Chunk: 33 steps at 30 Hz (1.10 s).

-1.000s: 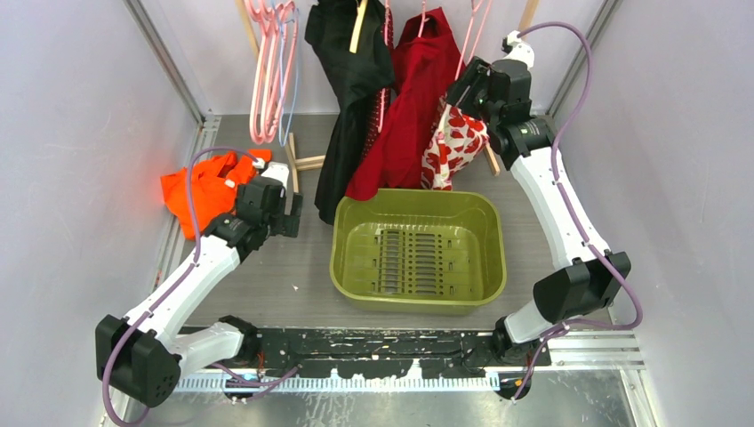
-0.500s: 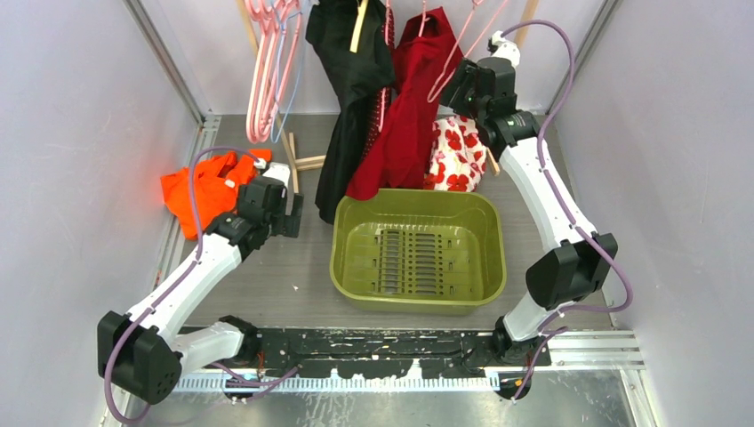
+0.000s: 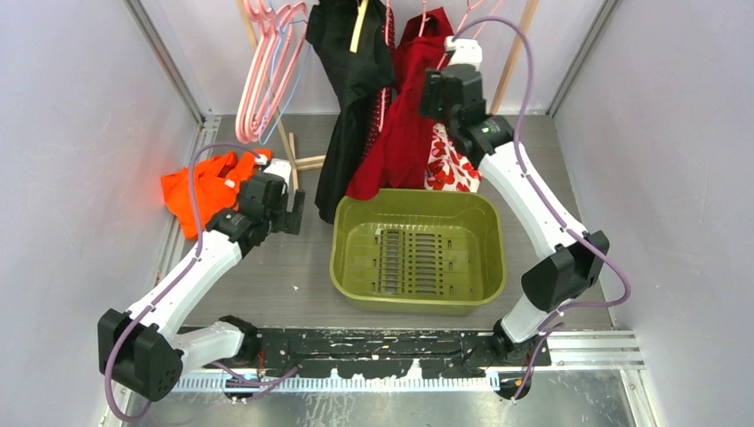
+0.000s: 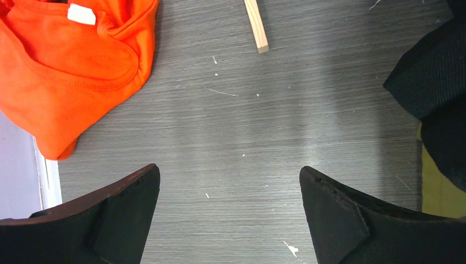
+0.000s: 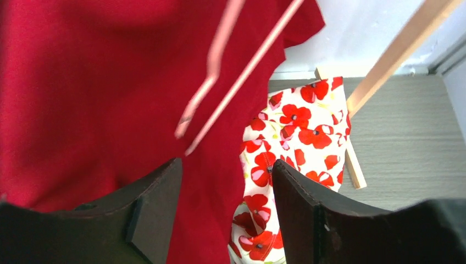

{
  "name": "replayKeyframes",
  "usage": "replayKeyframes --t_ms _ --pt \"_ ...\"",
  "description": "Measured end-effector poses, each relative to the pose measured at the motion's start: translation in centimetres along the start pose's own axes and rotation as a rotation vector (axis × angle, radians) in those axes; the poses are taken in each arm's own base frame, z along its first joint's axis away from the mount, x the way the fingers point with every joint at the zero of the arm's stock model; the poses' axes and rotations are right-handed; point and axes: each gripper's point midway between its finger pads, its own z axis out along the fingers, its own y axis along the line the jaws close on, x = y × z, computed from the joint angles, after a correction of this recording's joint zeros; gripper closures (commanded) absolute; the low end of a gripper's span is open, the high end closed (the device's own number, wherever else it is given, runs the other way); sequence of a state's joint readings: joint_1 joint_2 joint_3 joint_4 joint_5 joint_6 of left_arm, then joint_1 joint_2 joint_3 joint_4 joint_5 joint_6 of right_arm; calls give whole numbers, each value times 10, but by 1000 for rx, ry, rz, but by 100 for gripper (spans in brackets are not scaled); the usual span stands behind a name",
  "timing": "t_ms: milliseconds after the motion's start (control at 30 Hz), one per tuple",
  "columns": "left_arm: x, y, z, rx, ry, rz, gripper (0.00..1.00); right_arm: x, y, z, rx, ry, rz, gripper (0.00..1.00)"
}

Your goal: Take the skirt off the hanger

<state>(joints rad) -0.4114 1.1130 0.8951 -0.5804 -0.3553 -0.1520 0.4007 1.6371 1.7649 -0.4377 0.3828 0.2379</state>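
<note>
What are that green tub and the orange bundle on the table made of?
The green tub looks like moulded plastic, smooth and slightly glossy, with slots in its floor. The orange bundle looks like soft knit cloth, perhaps cotton: matte, creased, with stitched hems and a white label.
</note>
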Motion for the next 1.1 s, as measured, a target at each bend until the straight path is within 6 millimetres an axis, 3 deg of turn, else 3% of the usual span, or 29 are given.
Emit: replayKeyframes --t_ms 133,400,600,667,767,933,1100 --pt "-5 -1 1 1 -1 3 3 3 21 -17 -25 -16 -119 29" --pt "-7 -3 1 12 0 2 4 -34 -10 -39 61 -110 -121 29" --pt "-8 -3 0 15 -2 1 5 -39 -10 -42 66 -123 -116 22" --pt "-7 -3 0 14 1 2 5 -44 -12 -43 80 -136 -113 27" --pt "-6 -3 -2 15 7 4 5 -52 -17 -44 112 -157 -111 20" --pt "-9 -2 -7 20 -4 -1 5 -67 -34 -43 167 -179 -89 14" --pt "-14 -1 -10 21 -15 -7 5 -67 -55 -37 220 -170 -57 11"
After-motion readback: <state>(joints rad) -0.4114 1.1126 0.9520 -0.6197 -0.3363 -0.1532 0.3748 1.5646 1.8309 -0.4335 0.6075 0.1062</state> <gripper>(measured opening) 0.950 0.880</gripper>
